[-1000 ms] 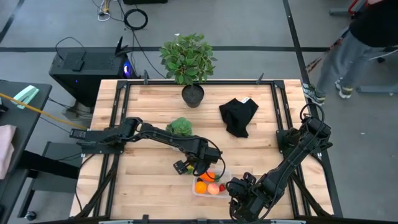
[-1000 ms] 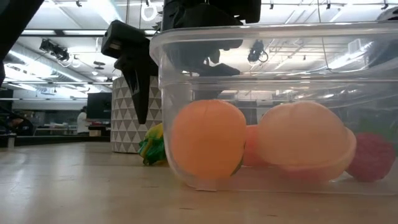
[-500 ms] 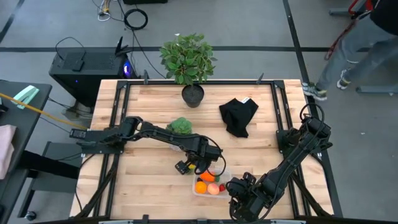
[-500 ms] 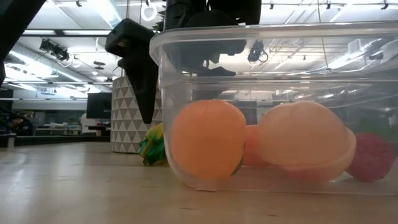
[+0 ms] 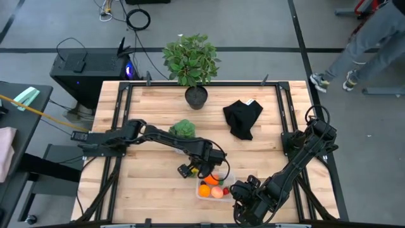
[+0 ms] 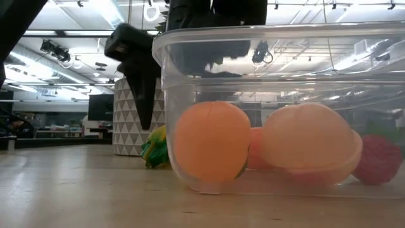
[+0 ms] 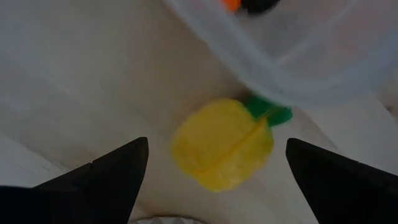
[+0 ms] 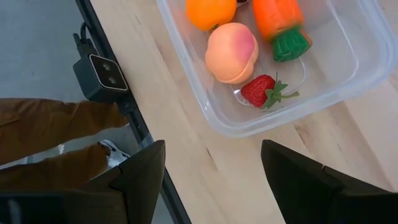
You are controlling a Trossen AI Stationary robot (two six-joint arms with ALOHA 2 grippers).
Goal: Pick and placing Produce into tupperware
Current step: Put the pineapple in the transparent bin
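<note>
Overhead view: left gripper (image 5: 204, 166) poised at the far edge of the clear tupperware (image 5: 224, 192), apparently placed to take the last loose piece of produce; that piece is partly hidden under the arm here. Right gripper (image 5: 243, 197) waits at the table's near edge, just beside the container. Orange ball (image 5: 205, 189) and peach (image 5: 217, 192) lie inside.

Table-level view: tupperware wall (image 6: 266, 63) fills the frame, with the orange ball (image 6: 212, 150) and peach (image 6: 308, 144) pressed near its front and a strawberry (image 6: 380, 159) cut off at the edge. A dark finger (image 6: 140, 76) hangs just outside the wall over a yellow piece (image 6: 157, 149), mostly screened by the container.

Left wrist view: fingers (image 7: 106, 177) spread wide, empty, straddling the yellow lemon with green leaf (image 7: 222, 144), which lies on the wood just beside the container rim (image 7: 292, 68). The spacing suggests a grasp being lined up. The image is soft; contact cannot be judged.

Right wrist view: fingers (image 8: 138, 177) apart, holding nothing, above the table edge. Inside the tupperware (image 8: 205, 106) lie the orange ball (image 8: 210, 12), peach (image 8: 232, 53), carrot (image 8: 281, 22) and strawberry (image 8: 261, 91); the ball and carrot are cropped.
</note>
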